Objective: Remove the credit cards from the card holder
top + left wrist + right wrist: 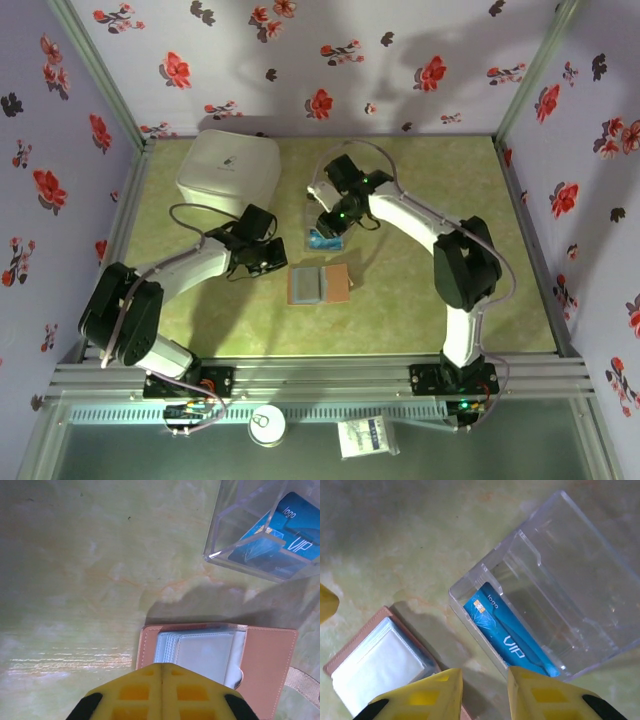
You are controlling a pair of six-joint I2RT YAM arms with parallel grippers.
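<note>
Left gripper, fingers pressed together and empty, at the edge of the card holder lying open on the tabletop; right gripper, narrowly parted and empty, above a blue credit card inside the clear tray just beside the holder.

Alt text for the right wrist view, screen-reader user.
A blue VIP card lies in one compartment of a clear tray on a green table. To its lower left the card holder lies open, showing clear sleeves. The right hand shows at the bottom edge, yellow fingers apart, holding nothing.
</note>
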